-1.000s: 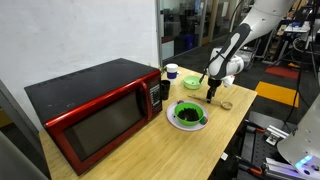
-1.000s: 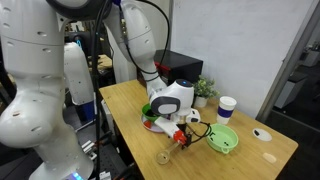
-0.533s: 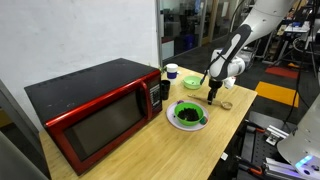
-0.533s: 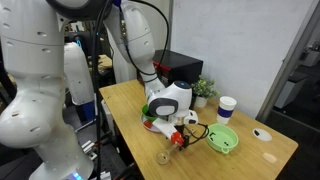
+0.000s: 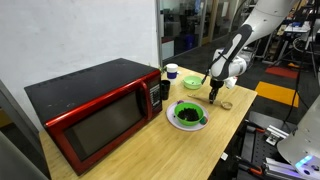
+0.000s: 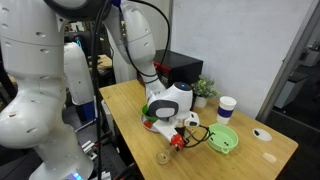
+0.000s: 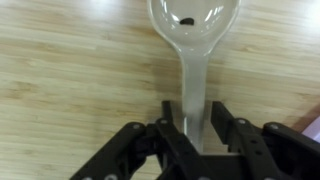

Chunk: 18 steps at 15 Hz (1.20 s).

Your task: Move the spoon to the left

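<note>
The spoon (image 7: 193,60) lies flat on the wooden table, pale, with its round bowl at the top of the wrist view and its handle running down between my fingers. My gripper (image 7: 195,110) straddles the handle, jaws partly closed: neither finger (image 7: 170,115) touches the handle, and a gap shows at each finger (image 7: 220,115). In both exterior views the gripper (image 5: 212,95) (image 6: 180,138) points straight down at the table near its edge, and the spoon's bowl (image 5: 226,104) (image 6: 163,156) sticks out beside it.
A green bowl with dark contents (image 5: 188,115) sits close beside the gripper. A lighter green bowl (image 5: 192,83) (image 6: 224,138) and a white cup (image 5: 171,71) (image 6: 226,107) stand further off. A red microwave (image 5: 95,105) fills one end of the table. The table edge (image 5: 235,125) is close.
The jaws have narrowed from wide open to close around the spoon's handle. The arm has moved down slightly, and the spoon has stayed in place.
</note>
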Available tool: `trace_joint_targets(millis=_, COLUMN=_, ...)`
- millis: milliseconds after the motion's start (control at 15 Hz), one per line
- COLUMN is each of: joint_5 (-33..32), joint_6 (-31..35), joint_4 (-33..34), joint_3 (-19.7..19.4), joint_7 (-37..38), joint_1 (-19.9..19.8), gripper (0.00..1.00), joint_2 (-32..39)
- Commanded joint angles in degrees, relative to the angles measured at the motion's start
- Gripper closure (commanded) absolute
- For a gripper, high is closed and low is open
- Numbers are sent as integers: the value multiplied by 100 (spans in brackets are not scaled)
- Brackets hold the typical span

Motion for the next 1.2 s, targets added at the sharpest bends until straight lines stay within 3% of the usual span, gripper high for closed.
trace_joint_targets(millis=0, joint_5=9, joint_6=188, joint_4=-160, joint_3=187, joint_7=-74, joint_1=-189, gripper=82, joint_2=-83)
trace_joint_targets(millis=200, joint_5=20, joint_6=143, joint_4=-213, joint_3=251, joint_7=-36, joint_1=-154, gripper=98, joint_2=-181)
trace_joint_targets(millis=267, joint_5=-6, joint_6=67, joint_4=-221, joint_3=247, joint_7=24, joint_1=-109, gripper=94, joint_2=-251)
trace_joint_targets(millis=667, joint_5=-419, joint_6=-493, joint_4=-340, joint_3=72, joint_7=682, joint_1=361, gripper=94, joint_2=-1029)
trace_joint_targets(millis=1133, joint_5=-626, joint_6=-2400, joint_4=-251, joint_3=49, joint_7=1358, joint_1=1000, gripper=94, joint_2=-2679)
